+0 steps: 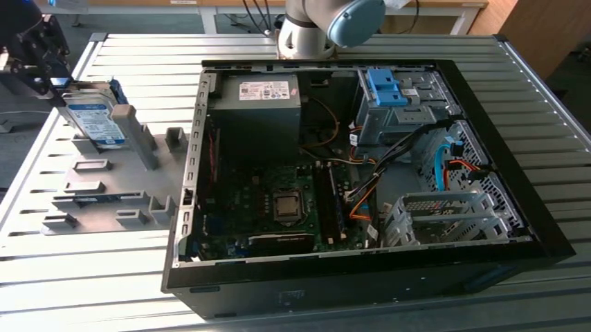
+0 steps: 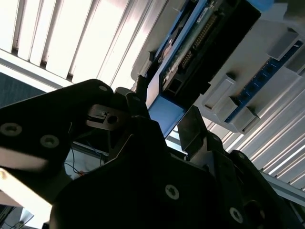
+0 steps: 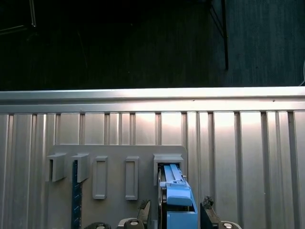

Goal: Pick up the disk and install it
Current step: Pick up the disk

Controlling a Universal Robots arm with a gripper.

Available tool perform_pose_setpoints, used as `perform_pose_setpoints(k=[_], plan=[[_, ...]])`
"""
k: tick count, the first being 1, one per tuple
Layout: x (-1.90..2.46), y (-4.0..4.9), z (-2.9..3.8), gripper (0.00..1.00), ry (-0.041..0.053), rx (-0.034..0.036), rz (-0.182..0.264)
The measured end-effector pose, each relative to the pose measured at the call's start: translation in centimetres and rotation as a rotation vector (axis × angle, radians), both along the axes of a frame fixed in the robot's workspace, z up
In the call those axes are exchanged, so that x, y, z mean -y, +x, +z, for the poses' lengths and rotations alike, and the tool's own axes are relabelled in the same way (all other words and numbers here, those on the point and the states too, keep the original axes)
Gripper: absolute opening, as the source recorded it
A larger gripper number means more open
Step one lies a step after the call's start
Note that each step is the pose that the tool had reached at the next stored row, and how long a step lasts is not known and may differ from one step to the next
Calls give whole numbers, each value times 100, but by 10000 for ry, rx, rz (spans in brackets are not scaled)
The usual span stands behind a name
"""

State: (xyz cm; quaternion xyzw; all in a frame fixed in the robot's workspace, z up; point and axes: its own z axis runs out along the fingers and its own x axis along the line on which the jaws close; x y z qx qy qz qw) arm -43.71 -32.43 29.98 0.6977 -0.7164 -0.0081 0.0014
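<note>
Disk (image 1: 93,119): silver hard drive with a white label, a blue lower band and blue rails. It stands on edge in a slot at the far end of the grey holder plate (image 1: 115,207), on the exterior view's left, outside the computer case.

Black gripper (image 2: 164,113): set astride the disk's blue-railed edge, one jaw on each side. The jaws do not clamp the disk but stand just clear of it.

Holder plate, as seen in the first wrist view: a row of raised rectangular slots. The disk sits in one of them, and a narrow blue circuit board (image 3: 75,191) stands in another, well apart from the disk.

Ribbed metal table (image 1: 74,283): carries the holder plate and the case side by side.

Open black computer case (image 1: 544,232): lies to the right of the plate in the exterior view. It contains:
- a dark grey power supply (image 1: 259,114) with a white sticker, at the far left
- a motherboard (image 1: 277,207), nearer
- a blue-latched metal drive cage (image 1: 388,93), at the far right
- a pale perforated drive cage (image 1: 443,214), at the near right

Arm base (image 1: 314,28): stands beyond the case's far wall.
</note>
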Motion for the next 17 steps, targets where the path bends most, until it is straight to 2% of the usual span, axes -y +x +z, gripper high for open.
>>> perform_pose_setpoints(k=[1, 9, 10, 17], plan=[[0, 0, -9, 52, 0, 0, 0], [0, 0, -41, 51, -1, 0, 0], [0, 0, -42, 44, 0, 0, 0], [6, 0, -60, 44, 0, 4, -1]])
